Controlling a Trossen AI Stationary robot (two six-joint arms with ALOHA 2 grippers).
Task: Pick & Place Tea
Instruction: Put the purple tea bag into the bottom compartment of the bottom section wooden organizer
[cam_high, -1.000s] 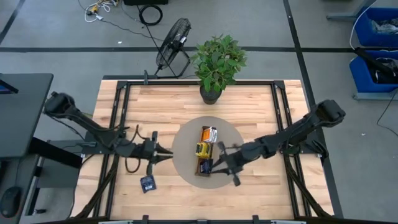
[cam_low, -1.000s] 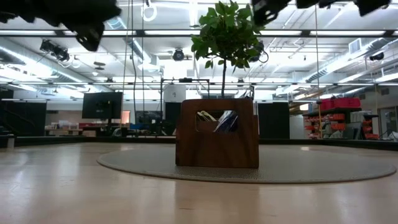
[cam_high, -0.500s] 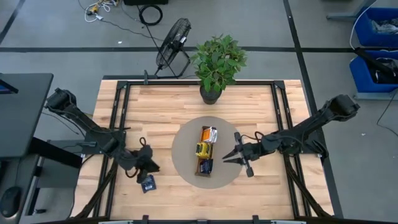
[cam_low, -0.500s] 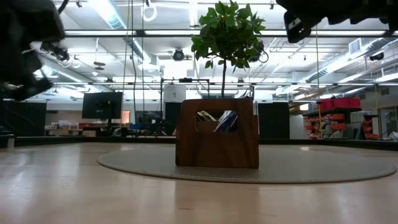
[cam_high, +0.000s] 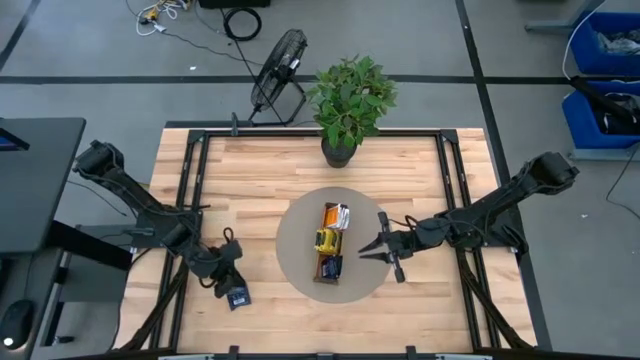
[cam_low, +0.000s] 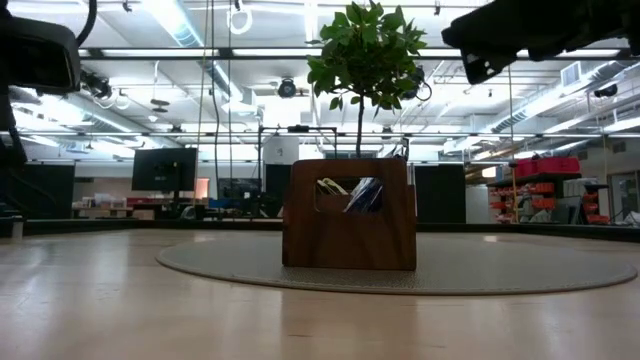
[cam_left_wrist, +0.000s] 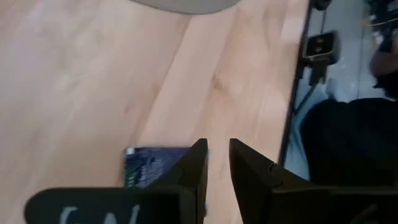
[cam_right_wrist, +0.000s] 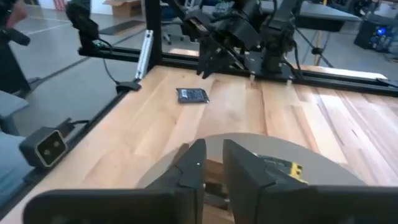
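Progress: most tea sachets (cam_high: 331, 241) stand in the wooden tray (cam_high: 318, 268) on the round mat at the desk's centre.
Outstanding: one dark navy sachet (cam_high: 237, 296) lies flat near the desk's front-left edge.
Left pincer (cam_high: 229, 281): just above that sachet, fingers narrowly apart, holding nothing.
Right pincer (cam_high: 366, 251): beside the tray's right side, fingers narrowly apart, empty.

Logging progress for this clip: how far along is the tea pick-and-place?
Several sachets already sit in the wooden tray. Nothing is in hand: the left gripper hangs empty above the dark navy sachet on the table, and the right gripper waits beside the tray. That sachet remains.
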